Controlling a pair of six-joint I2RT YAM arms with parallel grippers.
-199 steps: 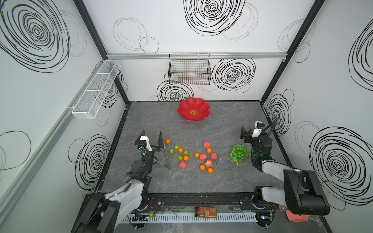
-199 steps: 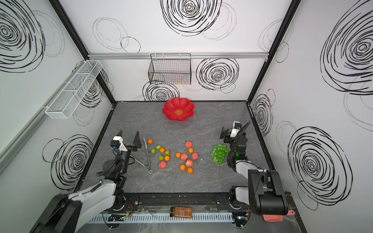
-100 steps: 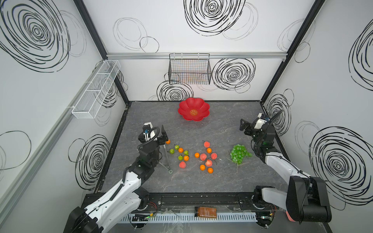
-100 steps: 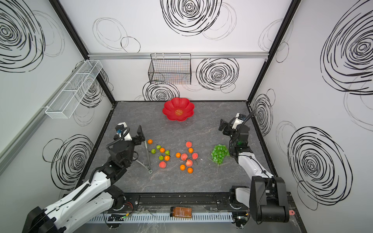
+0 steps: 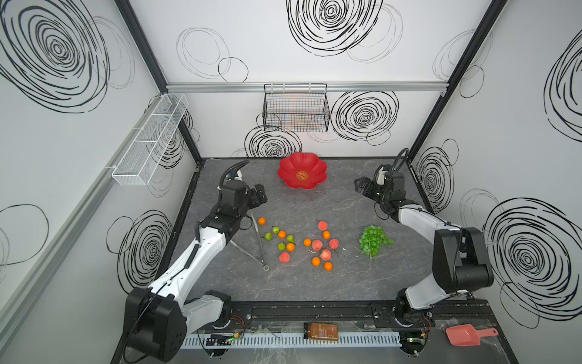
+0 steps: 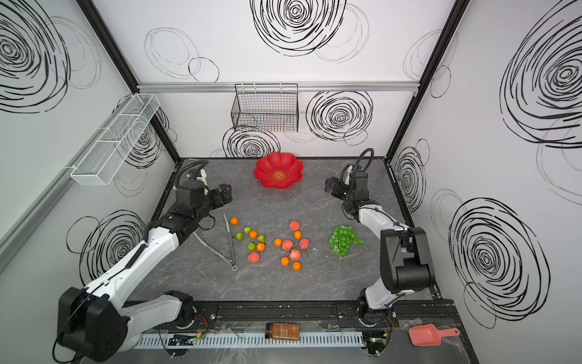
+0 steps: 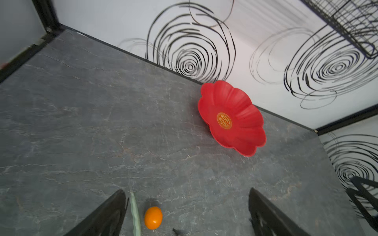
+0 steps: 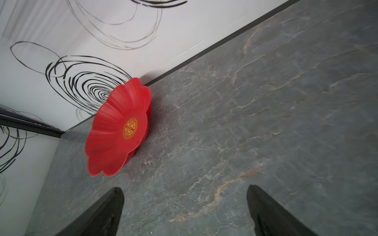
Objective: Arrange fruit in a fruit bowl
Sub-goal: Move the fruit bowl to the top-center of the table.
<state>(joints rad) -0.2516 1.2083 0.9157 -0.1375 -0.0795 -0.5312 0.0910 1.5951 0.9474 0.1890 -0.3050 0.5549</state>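
Both arms have reached forward; left gripper (image 5: 261, 196) at ten o'clock, right gripper (image 5: 359, 186) at two, both spread wide, empty; bowl (image 5: 288, 167) at twelve.

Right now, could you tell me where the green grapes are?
In both top views the grapes lie on the table on the robot's right side, just right of the peach cluster.

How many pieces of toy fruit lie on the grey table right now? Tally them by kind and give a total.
Round orange tangerines: 7
Pink-red peaches: 5
Small green pears and apples: 4
Bunch of green grapes: 1
Total: 17, none in the scalloped red bowl.
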